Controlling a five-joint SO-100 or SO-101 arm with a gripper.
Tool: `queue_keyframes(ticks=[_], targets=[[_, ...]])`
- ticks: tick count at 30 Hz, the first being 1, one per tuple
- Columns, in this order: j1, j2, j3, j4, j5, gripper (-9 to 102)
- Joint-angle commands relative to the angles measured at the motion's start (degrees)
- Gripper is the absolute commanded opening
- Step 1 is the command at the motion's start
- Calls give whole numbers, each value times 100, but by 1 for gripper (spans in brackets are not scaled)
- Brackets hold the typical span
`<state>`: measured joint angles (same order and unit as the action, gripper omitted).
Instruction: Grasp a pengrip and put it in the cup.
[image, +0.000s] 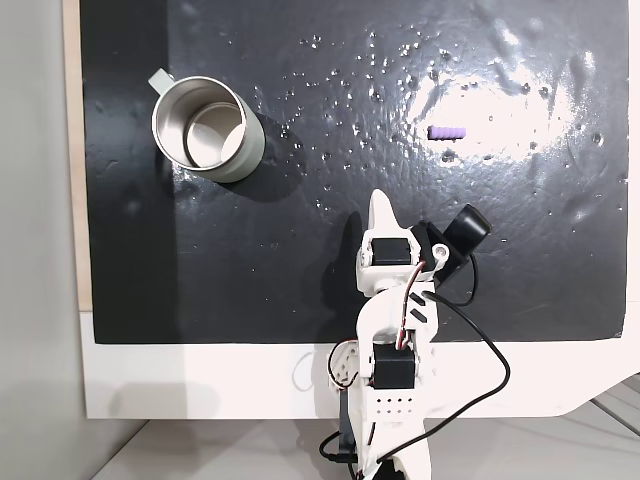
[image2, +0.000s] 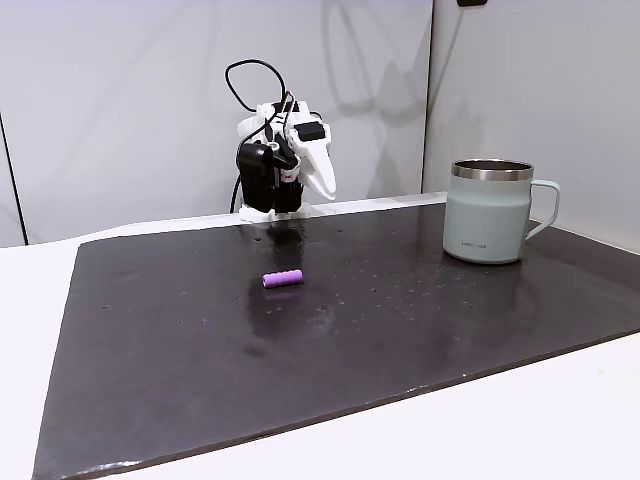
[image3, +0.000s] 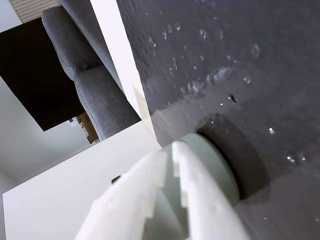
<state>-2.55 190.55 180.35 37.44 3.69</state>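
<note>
On the dark mat (image: 300, 250), the empty claw (image3: 169, 150) sits closed, well apart from the pengrip (image: 446, 131).

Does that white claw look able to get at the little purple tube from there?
Probably yes: the pengrip lies alone on the black mat, nothing between it and the shut gripper.

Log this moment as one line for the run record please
stage: before grasp | pincer: shut, empty, folded near arm base | pengrip: lying on black mat, untouched | cup: upright, nothing visible inside

Pengrip (image: 446, 131) and cup (image: 207, 129) well apart
</note>
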Motion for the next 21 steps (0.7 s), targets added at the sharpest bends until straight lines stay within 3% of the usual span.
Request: queue_keyframes(ticks=[1, 16, 21], targets=[[-70, 70, 237, -114, -79, 0], [62, 70, 79, -88, -211, 0], [299, 70, -879, 519, -281, 0]])
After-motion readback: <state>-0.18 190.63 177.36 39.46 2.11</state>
